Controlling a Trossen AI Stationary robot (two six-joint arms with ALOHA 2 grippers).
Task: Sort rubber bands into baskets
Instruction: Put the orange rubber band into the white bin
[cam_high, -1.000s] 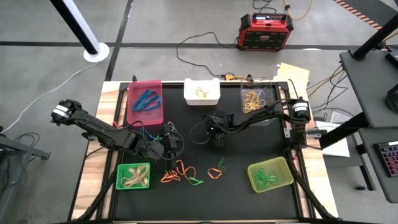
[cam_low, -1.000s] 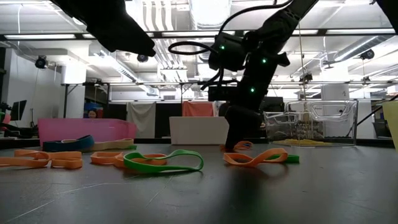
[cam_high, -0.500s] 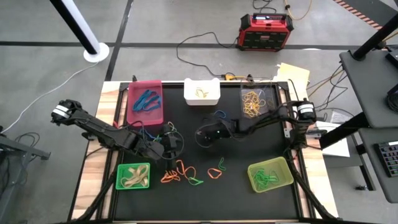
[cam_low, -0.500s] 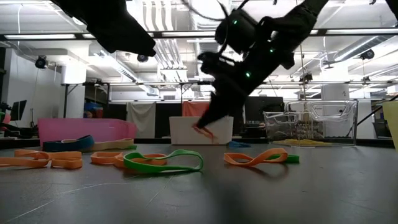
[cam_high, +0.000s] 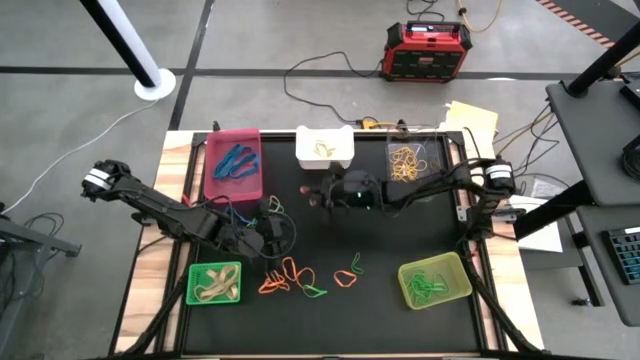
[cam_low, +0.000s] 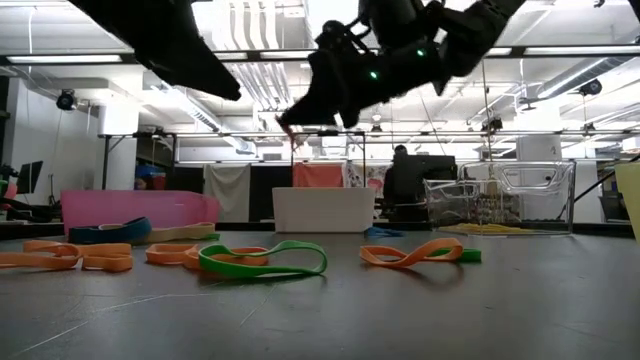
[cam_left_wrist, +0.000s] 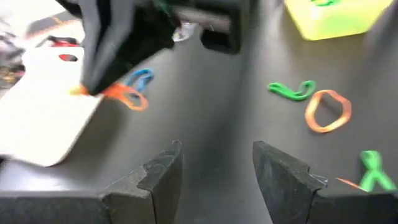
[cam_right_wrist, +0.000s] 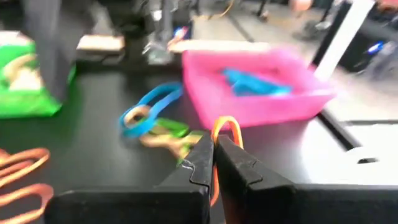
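A black desk (cam_high: 380, 310) carries five baskets, with the white basket (cam_high: 324, 147) at its far edge as the landmark. Just in front of that basket, raised above the desk, the right end effector (cam_high: 312, 192) is closed, pinching an orange rubber band (cam_right_wrist: 225, 132) that hangs from its tips. The left end effector (cam_high: 272, 226), fingers spread and empty, hovers nearer the front left, above loose rubber bands (cam_high: 296, 278).

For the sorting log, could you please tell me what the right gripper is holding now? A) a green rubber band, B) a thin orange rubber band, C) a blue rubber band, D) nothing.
B: the right gripper is shut on a thin orange rubber band, lifted above the black table mat.
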